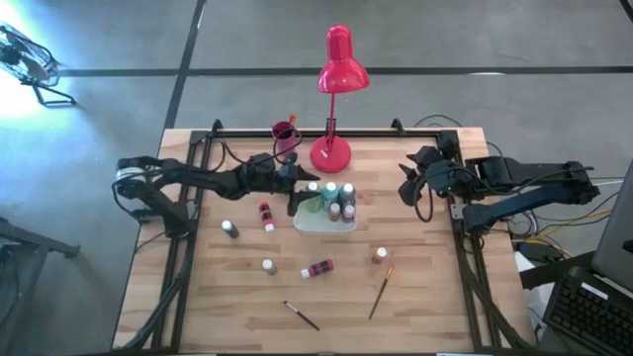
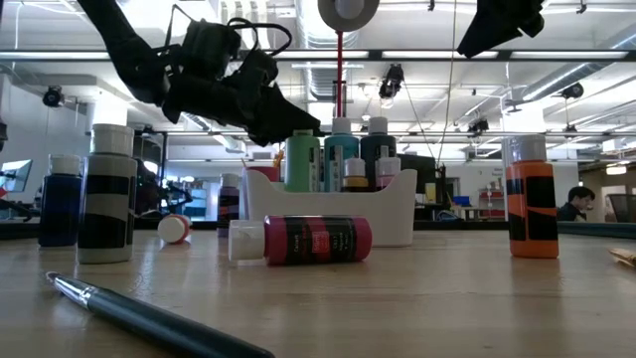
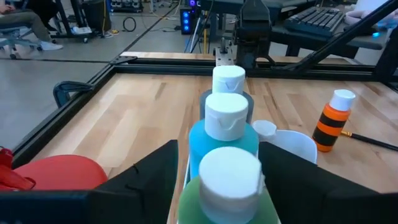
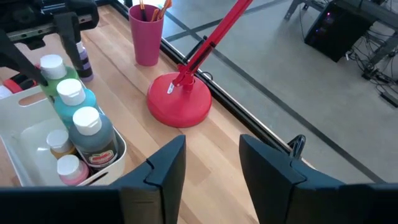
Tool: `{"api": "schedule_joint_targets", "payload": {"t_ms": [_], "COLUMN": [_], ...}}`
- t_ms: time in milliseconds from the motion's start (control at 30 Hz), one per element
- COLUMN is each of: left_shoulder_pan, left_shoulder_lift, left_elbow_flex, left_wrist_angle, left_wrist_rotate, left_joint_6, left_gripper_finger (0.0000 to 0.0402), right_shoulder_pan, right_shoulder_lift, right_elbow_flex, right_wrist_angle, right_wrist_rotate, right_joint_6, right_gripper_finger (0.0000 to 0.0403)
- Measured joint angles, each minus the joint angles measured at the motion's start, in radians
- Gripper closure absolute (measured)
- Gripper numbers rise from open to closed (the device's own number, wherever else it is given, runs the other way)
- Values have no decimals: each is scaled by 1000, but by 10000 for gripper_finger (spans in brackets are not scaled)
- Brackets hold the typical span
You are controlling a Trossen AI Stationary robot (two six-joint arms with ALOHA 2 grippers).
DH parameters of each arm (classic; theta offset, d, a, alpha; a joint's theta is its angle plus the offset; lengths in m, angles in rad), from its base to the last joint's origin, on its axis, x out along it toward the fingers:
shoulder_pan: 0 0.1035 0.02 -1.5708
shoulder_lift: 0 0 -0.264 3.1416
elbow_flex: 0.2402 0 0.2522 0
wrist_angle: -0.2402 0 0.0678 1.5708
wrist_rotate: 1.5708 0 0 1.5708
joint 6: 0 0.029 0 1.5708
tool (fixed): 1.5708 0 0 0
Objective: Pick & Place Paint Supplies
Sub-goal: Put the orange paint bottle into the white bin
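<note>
A white tray (image 1: pixel 312 223) at mid-table holds several upright paint bottles. A green bottle with a white cap (image 3: pixel 229 177) stands at the tray's left end. My left gripper (image 3: pixel 217 149) is open and reaches in level from the table's left. Its fingers stand on either side of that bottle. Behind it stand a light blue bottle (image 3: pixel 225 124) and a dark teal one (image 4: pixel 93 134). My right gripper (image 4: pixel 214 168) hangs open and empty above the table's right side (image 1: pixel 410 184). Loose bottles and two brushes lie on the near half of the table.
A red desk lamp (image 1: pixel 331 153) and a pink cup (image 1: pixel 285 136) stand behind the tray. Loose items include a lying red bottle (image 1: pixel 318 268), another (image 1: pixel 266 215), a dark upright bottle (image 1: pixel 229 228), an orange bottle (image 1: pixel 380 254) and brushes (image 1: pixel 302 315) (image 1: pixel 381 292).
</note>
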Motion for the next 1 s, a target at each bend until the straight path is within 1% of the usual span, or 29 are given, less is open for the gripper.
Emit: {"api": "schedule_joint_targets", "payload": {"t_ms": [133, 300, 333, 400, 500, 567, 700, 867, 933, 1000], "left_shoulder_pan": [0, 0, 0, 0, -3, -4, -5, -5, -4, -4], "left_shoulder_lift": [-44, -181, -216, -289, -397, -458, -541, -597, -614, -622], "left_elbow_flex": [1, 4, 5, 5, 5, 5, -28, -85, -98, -103], "left_wrist_angle": [-7, -30, -46, -106, -227, -296, -322, -314, -314, -306], "left_wrist_rotate": [-2, -2, -3, -3, -3, -3, -11, -13, -15, -19], "left_joint_6": [19, 28, 27, 17, -2, -11, -30, -34, -34, -35], "left_gripper_finger": [172, 171, 171, 171, 171, 171, 170, 170, 170, 170], "right_shoulder_pan": [0, 0, -1, -1, 11, 47, 164, 301, 342, 365], "right_shoulder_lift": [0, 0, 0, 1, 11, 26, 68, 138, 177, 215], "right_elbow_flex": [0, 0, 0, 0, -2, -10, -17, -17, -17, -17], "right_wrist_angle": [0, -1, -2, -4, -3, 2, -13, -12, -13, -13], "right_wrist_rotate": [-1, -22, -49, -135, -318, -406, -464, -484, -484, -483], "right_joint_6": [4, 4, 1, -20, -36, -18, 95, 279, 317, 319], "right_gripper_finger": [268, 281, 283, 288, 297, 304, 316, 321, 318, 311]}}
